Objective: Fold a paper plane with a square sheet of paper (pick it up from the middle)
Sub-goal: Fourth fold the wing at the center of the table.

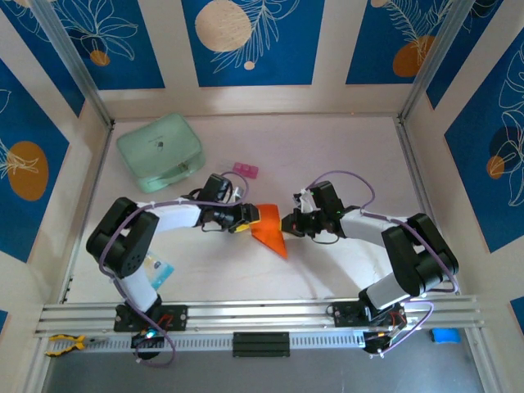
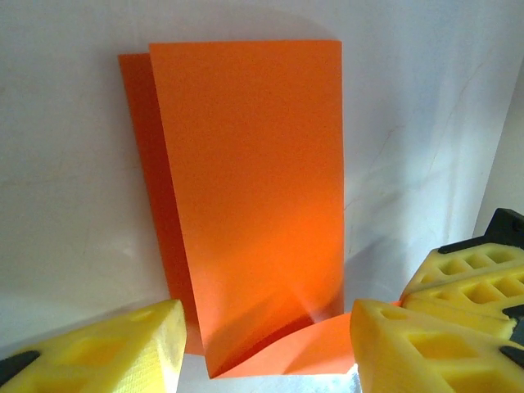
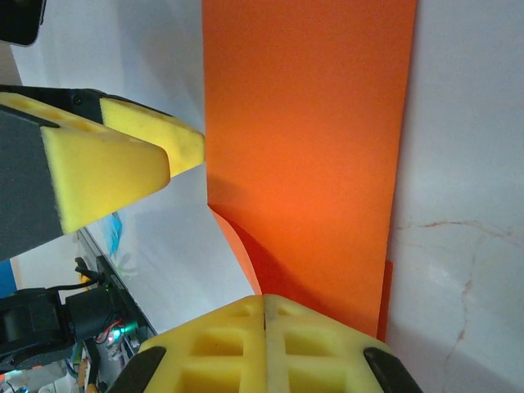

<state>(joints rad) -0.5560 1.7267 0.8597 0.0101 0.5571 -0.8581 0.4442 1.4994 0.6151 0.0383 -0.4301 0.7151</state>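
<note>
well, my right gripper pinches the square sheet of paper, left gripper wide apart; the loose fold could spring open.

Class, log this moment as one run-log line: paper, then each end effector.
orange sheet: folded in half, on table | left end effector: open at sheet's end | right end effector: shut on sheet's edge
</note>
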